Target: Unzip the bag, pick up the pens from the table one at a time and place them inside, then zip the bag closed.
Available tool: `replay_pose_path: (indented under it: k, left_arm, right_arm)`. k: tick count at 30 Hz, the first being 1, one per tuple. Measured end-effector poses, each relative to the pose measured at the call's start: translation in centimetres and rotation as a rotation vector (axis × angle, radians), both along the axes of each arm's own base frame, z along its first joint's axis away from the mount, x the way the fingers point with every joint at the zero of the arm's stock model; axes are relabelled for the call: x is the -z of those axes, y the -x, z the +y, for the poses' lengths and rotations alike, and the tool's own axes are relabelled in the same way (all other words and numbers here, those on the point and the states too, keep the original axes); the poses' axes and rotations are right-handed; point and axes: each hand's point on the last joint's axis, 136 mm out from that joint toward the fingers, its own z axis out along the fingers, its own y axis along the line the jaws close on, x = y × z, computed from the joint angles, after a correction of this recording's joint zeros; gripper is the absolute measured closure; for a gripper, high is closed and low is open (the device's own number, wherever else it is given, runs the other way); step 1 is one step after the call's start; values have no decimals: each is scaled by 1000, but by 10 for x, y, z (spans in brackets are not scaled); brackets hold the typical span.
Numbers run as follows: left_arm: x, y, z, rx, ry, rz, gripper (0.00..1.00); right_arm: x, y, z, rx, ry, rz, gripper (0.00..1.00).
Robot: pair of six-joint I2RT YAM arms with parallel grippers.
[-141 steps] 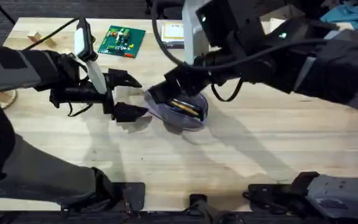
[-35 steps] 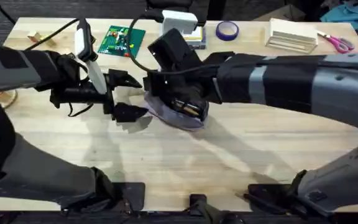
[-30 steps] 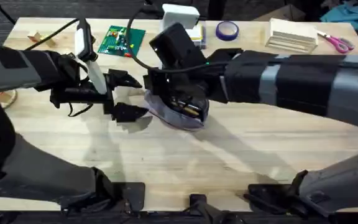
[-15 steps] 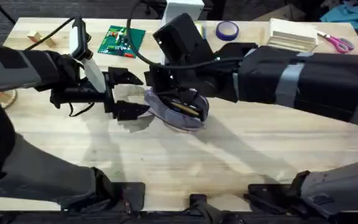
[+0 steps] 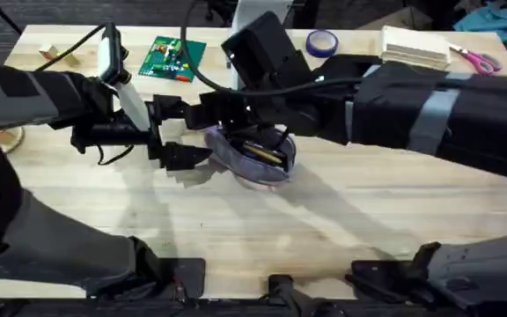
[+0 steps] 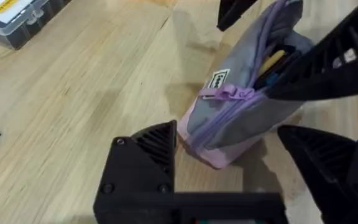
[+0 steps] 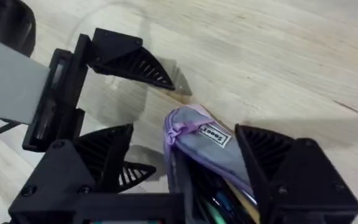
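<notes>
The lavender bag (image 5: 258,163) lies mid-table with its zipper open, and pens (image 5: 264,152) show inside it. In the left wrist view the zipper pull (image 6: 225,93) hangs at the bag's near end, with pens (image 6: 271,61) in the opening. My left gripper (image 5: 183,133) is open just left of the bag (image 6: 241,118), its fingers level with that end. My right gripper (image 5: 222,123) reaches across from the right. It is open, with one finger on each side of the bag's (image 7: 201,140) left end, close to the left gripper (image 7: 126,62).
Along the table's (image 5: 324,229) far edge lie a green circuit board (image 5: 172,57), a purple tape roll (image 5: 321,41), a stack of wooden blocks (image 5: 416,48) and pink scissors (image 5: 475,60). A clear plastic box (image 6: 11,18) sits mid-table at the far edge, behind my right gripper.
My right arm has come down and slid its gripper left along the bag to the bag's left end. The left arm and the bag have stayed put.
</notes>
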Motion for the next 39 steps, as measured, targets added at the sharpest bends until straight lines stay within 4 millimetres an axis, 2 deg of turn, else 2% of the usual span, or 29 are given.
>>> replay_pose_path:
  k: [6, 7, 11, 14, 16, 18, 22, 23, 25, 26, 27, 32, 39]
  left_arm:
    - [0, 0, 0, 0, 0, 0, 8]
    - [0, 0, 0, 0, 0, 0, 7]
    - [0, 0, 0, 0, 0, 0, 7]
    - [0, 0, 0, 0, 0, 0, 8]
    - [0, 0, 0, 0, 0, 0, 8]
    - [0, 0, 0, 0, 0, 0, 8]
    - [0, 0, 0, 0, 0, 0, 7]
    - [0, 0, 0, 0, 0, 0, 7]
    - [0, 0, 0, 0, 0, 1, 7]
    - [0, 0, 0, 0, 0, 1, 8]
    - [0, 0, 0, 0, 0, 1, 8]
    - [0, 0, 0, 0, 0, 1, 7]
    - [0, 0, 0, 0, 0, 1, 8]
  right_arm:
    - [3, -1, 1, 0, 3, 3, 4]
    - [16, -1, 2, 4, 22, 24, 4]
    - [38, -2, 2, 17, 50, 66, 4]
    - [44, -2, 2, 23, 56, 78, 6]
    - [43, -2, 2, 25, 52, 78, 41]
    - [43, -3, 3, 28, 48, 77, 117]
    - [43, -1, 4, 23, 41, 85, 342]
    - [42, 1, 6, 12, 31, 93, 451]
    - [42, 2, 8, 7, 24, 98, 539]
    - [41, 3, 10, 0, 15, 101, 693]
    - [41, 3, 11, -3, 12, 102, 731]
    - [39, 2, 13, -8, 2, 98, 832]
    - [38, 2, 13, -8, -1, 95, 884]
